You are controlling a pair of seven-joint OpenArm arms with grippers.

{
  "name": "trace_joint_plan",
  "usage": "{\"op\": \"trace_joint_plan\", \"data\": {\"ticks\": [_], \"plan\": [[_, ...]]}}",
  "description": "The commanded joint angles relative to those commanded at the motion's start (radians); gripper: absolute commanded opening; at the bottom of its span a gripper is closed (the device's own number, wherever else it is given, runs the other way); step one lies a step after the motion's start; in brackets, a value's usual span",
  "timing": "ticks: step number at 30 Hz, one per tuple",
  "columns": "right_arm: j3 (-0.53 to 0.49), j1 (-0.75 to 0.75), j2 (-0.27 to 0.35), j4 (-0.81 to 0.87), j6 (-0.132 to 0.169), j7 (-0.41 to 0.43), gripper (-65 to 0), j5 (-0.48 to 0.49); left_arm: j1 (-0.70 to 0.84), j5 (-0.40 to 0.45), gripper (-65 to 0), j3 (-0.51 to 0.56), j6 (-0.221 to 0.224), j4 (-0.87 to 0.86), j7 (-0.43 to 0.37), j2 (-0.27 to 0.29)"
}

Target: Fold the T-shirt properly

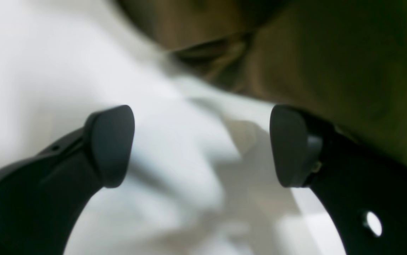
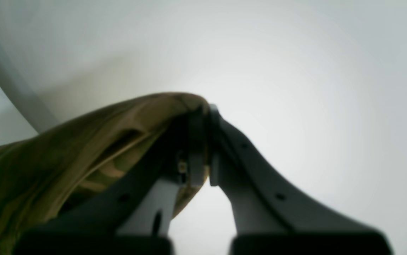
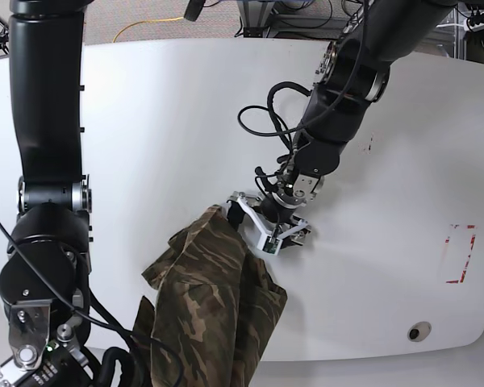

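T-shirt [image 2: 65, 148] pinched in right gripper [image 2: 203, 141].

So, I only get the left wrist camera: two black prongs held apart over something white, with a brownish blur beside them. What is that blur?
Observer: That is the T-shirt, a camouflage print. In the base view the left gripper sits in the bottom-left corner.
Operator: Is the other arm doing anything?
Observer: Yes. In the right wrist view, the right gripper is shut on a fold of the T-shirt.
Operator: Does it lie flat?
Observer: No. The base view shows it crumpled on the white table, running down to the bottom edge of the picture.
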Motion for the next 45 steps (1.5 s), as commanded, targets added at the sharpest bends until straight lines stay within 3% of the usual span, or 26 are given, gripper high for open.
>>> {"op": "trace_joint_plan", "data": {"ticks": [5, 10, 15, 18, 21, 25, 30, 33, 38, 40, 45], "plan": [[0.0, 0.0, 0.005, -0.002, 0.0, -0.002, -65.0, 0.0, -0.025, -0.009, -8.2, -0.002, 0.002, -0.066, -0.023, 0.0], [0.0, 0.0, 0.006, 0.003, 0.0, -0.002, -65.0, -0.002, -0.018, -0.072, -11.3, 0.003, -0.006, -0.066, -0.023, 0.0], [0.0, 0.0, 0.006, 0.003, 0.0, -0.003, -65.0, -0.002, -0.017, -0.083, -26.1, 0.005, -0.008, -0.066, -0.023, 0.0], [0.0, 0.0, 0.006, 0.002, 0.0, -0.003, -65.0, -0.003, -0.017, -0.084, -46.0, 0.003, -0.006, -0.066, -0.021, 0.0], [0.002, 0.0, 0.006, 0.002, 0.0, 0.0, -65.0, -0.003, -0.018, -0.084, -56.9, 0.002, -0.006, -0.064, 0.009, 0.0], [-0.003, 0.0, -0.008, 0.003, 0.0, 0.003, -65.0, 0.006, -0.02, -0.086, -54.9, -0.014, -0.006, -0.046, 0.12, 0.0], [-0.005, 0.0, -0.089, 0.0, 0.002, 0.005, -65.0, 0.0, 0.109, -0.086, -53.9, -0.152, -0.025, 0.221, 0.301, -0.119], [-0.005, 0.0, -0.13, 0.005, 0.002, 0.002, -65.0, -0.002, 0.219, -0.086, -44.9, -0.233, -0.074, 0.448, 0.351, -0.192], [-0.005, 0.0, -0.189, 0.005, 0.002, 0.0, -65.0, -0.002, 0.422, -0.084, -17.9, -0.394, -0.084, 0.77, 0.367, -0.262], [-0.005, 0.0, -0.213, 0.005, 0.002, 0.0, -65.0, -0.002, 0.47, -0.084, -11.9, -0.428, -0.084, 0.842, 0.367, -0.281], [-0.003, 0.0, -0.279, 0.005, 0.002, -0.002, -65.0, -0.002, 0.626, -0.084, -9.6, -0.499, -0.084, 1.062, 0.367, -0.334]]}}
